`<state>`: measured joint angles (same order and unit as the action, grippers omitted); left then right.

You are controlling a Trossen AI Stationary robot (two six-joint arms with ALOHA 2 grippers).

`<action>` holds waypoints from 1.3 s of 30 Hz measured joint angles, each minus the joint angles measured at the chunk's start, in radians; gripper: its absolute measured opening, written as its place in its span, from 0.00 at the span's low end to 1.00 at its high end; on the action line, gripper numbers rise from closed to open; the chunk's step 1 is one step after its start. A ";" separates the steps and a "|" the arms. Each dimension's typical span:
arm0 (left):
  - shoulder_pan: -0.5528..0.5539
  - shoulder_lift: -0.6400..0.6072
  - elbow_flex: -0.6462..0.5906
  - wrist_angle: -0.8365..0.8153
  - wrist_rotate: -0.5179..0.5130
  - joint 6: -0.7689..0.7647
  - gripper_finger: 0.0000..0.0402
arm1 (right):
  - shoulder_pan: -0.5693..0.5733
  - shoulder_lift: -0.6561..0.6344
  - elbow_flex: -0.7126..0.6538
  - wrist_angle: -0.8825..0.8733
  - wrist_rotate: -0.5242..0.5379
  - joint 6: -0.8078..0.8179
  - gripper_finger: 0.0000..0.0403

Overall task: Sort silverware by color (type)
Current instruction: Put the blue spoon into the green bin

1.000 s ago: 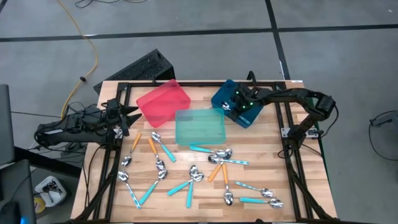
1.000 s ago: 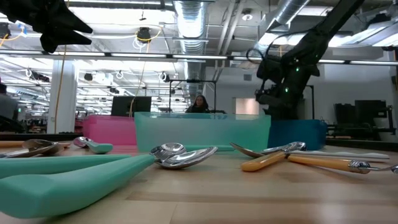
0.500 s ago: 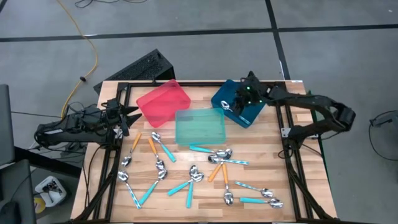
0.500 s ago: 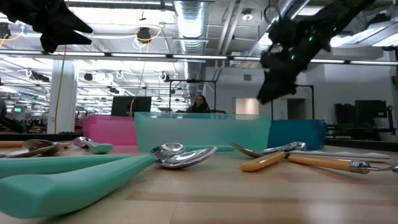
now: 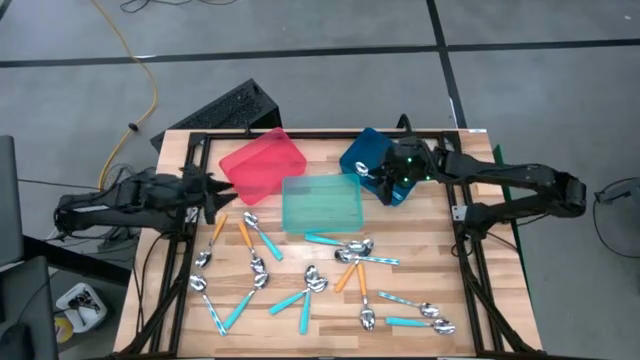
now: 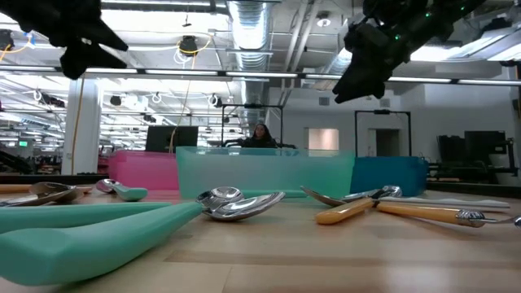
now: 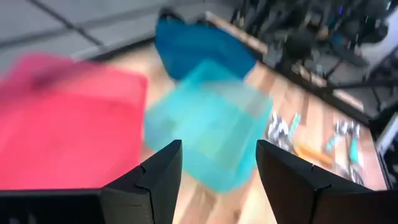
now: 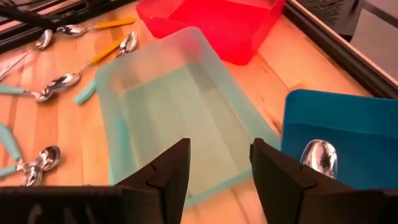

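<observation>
A wooden surface point(image 5: 440, 260) is seen from above, with three plastic trays along its upper half: a red tray point(image 5: 262, 163) at upper left of centre, a pale teal tray point(image 5: 321, 202) in the middle and a blue tray point(image 5: 372, 160) at upper right. The silverware point(image 5: 300, 275), small spoons with shiny metal bowls and orange, teal or pale handles, is scattered across the lower half of the surface, several spoons overlapping. One spoon point(image 8: 319, 155) is seen lying inside the blue tray in the right wrist view.

The right hand point(image 5: 388, 178) is held above the blue tray's near edge, its fingers parted and nothing between them. The left hand point(image 5: 207, 190) is poised at the left edge of the surface, beside the red tray, likewise parted and empty.

The spoons are judged to be light, rigid and slippery on the polished bowls. The thin coloured handles are likely the better place to be gripped, near the middle, where the fingers can close across them. Overlapping spoons may be dragged along together.

In the low view, an open industrial room is seen beyond the surface, with ceiling ducts point(image 6: 252, 24), bright lights and a seated person point(image 6: 262, 136) far behind the trays.
</observation>
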<state>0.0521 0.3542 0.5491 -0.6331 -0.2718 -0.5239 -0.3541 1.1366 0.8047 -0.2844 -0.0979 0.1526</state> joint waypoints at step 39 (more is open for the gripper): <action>-0.294 0.653 0.000 0.131 0.102 0.447 0.47 | 0.066 0.010 0.000 0.002 0.021 0.023 0.47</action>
<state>-0.2424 1.0075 0.5491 -0.5017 -0.1703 -0.0764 -0.2878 1.1465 0.8051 -0.2825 -0.0769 0.1757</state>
